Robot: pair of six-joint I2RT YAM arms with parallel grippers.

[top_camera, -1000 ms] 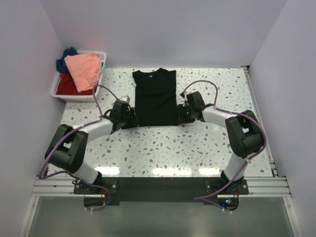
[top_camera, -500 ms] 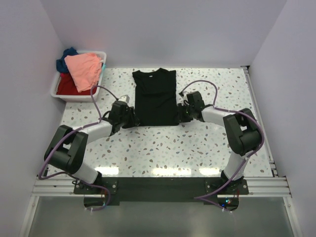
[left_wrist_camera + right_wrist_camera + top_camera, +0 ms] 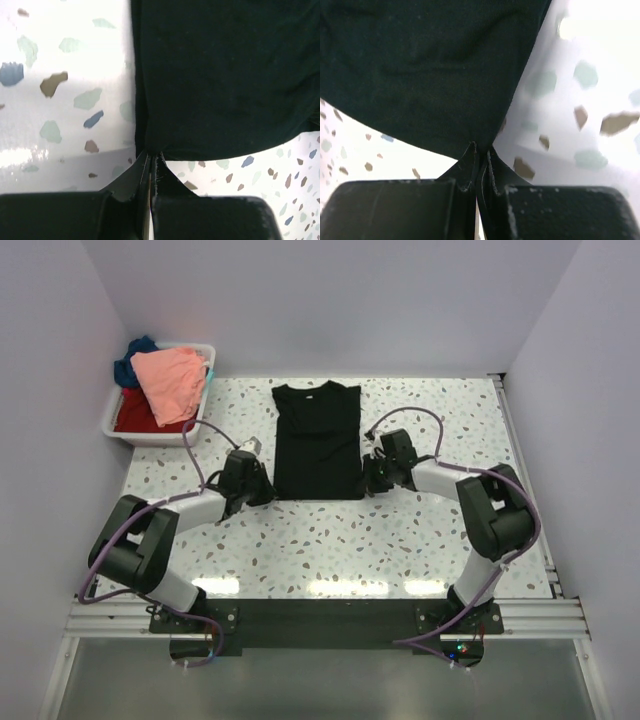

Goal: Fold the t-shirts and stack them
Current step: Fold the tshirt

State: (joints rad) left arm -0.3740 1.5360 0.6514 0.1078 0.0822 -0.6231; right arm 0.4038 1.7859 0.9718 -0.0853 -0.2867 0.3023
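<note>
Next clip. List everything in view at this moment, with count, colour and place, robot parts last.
black t-shirt: one, black, flat on the table at the far middle, neck toward the back wall
salmon-pink t-shirt: one, salmon-pink, bunched on top of the bin's contents
red t-shirt: one, red, in the bin under the pink one
dark blue t-shirt: one, dark blue, at the bin's far corner
bin: one, white, far left of the table
table: one, white with speckles
left end effector: one, black, shut on the black t-shirt's near left corner
right end effector: one, black, shut on its near right corner
</note>
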